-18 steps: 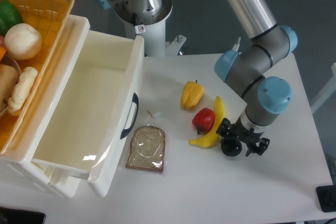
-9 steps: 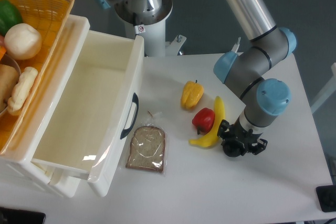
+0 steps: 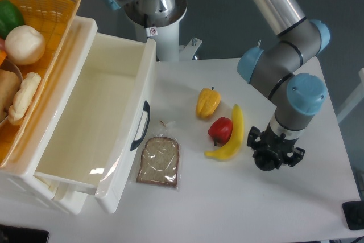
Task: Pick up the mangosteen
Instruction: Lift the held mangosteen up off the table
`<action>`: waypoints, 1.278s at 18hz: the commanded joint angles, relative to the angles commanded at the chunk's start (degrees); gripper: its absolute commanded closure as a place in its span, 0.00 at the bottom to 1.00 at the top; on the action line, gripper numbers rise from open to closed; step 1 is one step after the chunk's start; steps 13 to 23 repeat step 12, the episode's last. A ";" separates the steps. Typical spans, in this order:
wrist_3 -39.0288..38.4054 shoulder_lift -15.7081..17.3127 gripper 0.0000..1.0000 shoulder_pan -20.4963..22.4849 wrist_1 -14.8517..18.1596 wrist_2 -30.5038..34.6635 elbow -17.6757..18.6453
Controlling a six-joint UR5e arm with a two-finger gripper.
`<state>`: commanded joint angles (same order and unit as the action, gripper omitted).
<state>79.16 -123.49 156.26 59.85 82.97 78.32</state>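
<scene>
Step in hand: secure and lift the mangosteen (image 3: pixel 266 162).

Location: right part of the white counter (image 3: pixel 227 209), directly beneath the gripper (image 3: pixel 274 153), to the right of the banana (image 3: pixel 230 136) and the red pepper (image 3: pixel 220 130), apart from both. Only a dark rounded shape visible between the black fingers; cap not discernible.

Jaw state: wrapped around the mangosteen on either side, apparently closed on it. Contact with the counter, or clearance from it, impossible to tell from this view.

Recommended procedure:
- Keep the grip centred across the widest part of the fruit; glossy round skin, likely to slip under an off-centre pinch.
- Maintain steady closing force; no squeezing beyond a firm hold.
- Raise straight up, wrist vertical, no sideways drift toward the banana.
- Confirm the fruit rises with the fingers before any transfer.

Risks: rolling out of the grasp on a fast lift; nudging the banana tip on a leftward path.

Other items, well clear of the lift path: yellow pepper (image 3: pixel 208 102), bagged bread slice (image 3: pixel 160 161), open white drawer (image 3: pixel 91 123), basket (image 3: pixel 40 38).
</scene>
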 joint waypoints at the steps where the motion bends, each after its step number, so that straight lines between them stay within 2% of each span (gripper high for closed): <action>1: 1.59 0.18 1.00 0.70 0.17 0.52 -0.97; 6: 2.83 0.79 1.00 0.53 1.23 1.67 -3.61; 12: 4.24 6.06 1.00 0.09 6.85 2.37 -3.26; 23: 4.24 6.06 1.00 0.09 6.85 2.37 -3.26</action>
